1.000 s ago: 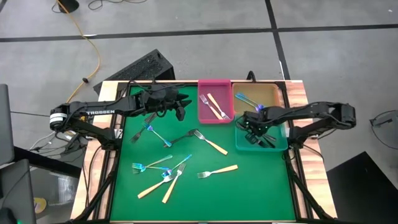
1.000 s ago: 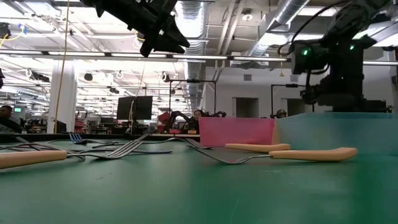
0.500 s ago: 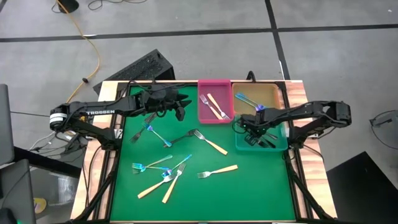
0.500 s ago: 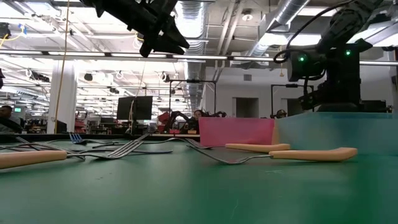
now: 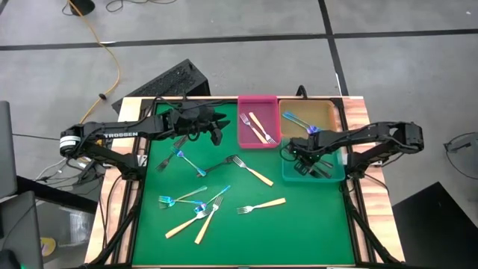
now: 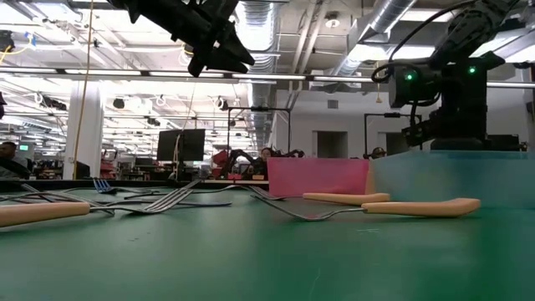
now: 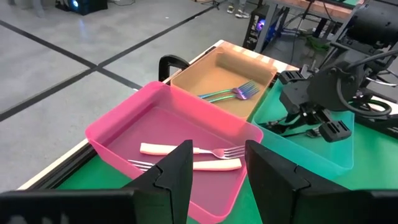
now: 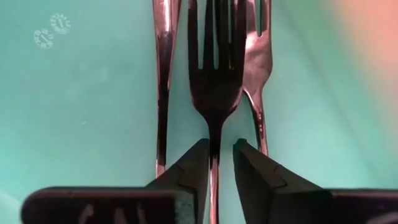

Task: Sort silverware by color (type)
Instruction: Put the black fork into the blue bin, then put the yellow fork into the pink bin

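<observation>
Taking the teal bin (image 5: 293,176) as landmark: inside it, a black fork (image 8: 216,74) is seen lying on the floor between two others, its stem between the slightly parted fingers of the right claw (image 8: 217,163), which looks to be letting go. The release is best finished by parting the fingers fully and lifting straight up, so nothing is dragged out. Beside the bin, tan-handled forks (image 5: 261,205) and blue forks (image 5: 173,199) are left on the green desk (image 5: 149,217). Farther off, past the pink bin (image 5: 243,142), the left claw (image 7: 214,177) is held half open and empty, above the desk.
</observation>
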### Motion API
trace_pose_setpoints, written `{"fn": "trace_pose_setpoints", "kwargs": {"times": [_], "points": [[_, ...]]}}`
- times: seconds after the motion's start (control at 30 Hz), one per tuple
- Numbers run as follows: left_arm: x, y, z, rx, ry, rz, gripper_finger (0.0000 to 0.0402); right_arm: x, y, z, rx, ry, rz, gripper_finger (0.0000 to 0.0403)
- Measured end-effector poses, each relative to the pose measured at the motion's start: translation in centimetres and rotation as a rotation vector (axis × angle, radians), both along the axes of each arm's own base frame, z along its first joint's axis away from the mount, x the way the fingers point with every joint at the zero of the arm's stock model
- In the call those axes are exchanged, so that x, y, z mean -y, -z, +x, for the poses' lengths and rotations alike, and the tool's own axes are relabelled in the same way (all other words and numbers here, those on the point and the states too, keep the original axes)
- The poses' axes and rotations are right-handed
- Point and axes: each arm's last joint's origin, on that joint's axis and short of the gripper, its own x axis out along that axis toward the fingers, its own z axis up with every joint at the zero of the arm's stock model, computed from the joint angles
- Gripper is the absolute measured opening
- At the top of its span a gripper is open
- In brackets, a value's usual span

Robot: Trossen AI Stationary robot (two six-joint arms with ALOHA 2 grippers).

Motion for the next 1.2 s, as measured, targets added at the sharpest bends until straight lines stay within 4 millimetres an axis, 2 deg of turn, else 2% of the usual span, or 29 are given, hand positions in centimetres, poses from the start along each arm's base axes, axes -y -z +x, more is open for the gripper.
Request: {"fn": "trace_pose_setpoints", "kwargs": {"times": [0.27, 0.57, 0.8, 1.07, 1.2], "points": [[0.1, 0.4, -0.1, -0.031, 0.029, -0.029, 0.0129, 0.0, -0.4, 0.3, 0.011, -0.021, 0.017, 0.0138], [0.3, 1.1, -0.4, -0.088, 0.029, -0.105, 0.0129, 0.4, -2.8, 1.8, 0.051, -0.058, 0.022, 0.0171], [0.7, 2.0, -1.0, -0.192, 0.092, -0.181, 0.0129, 0.5, -4.8, 2.6, 0.062, -0.094, 0.016, 0.0171], [1.0, 2.9, -1.6, -0.304, 0.124, -0.223, 0.0129, 0.5, -6.2, 3.4, 0.101, -0.105, 0.014, 0.0167], [1.1, 3.1, -1.8, -0.327, 0.139, -0.227, 0.0129, 0.0, -7.7, 4.3, 0.152, -0.134, 0.013, 0.0166]]}}
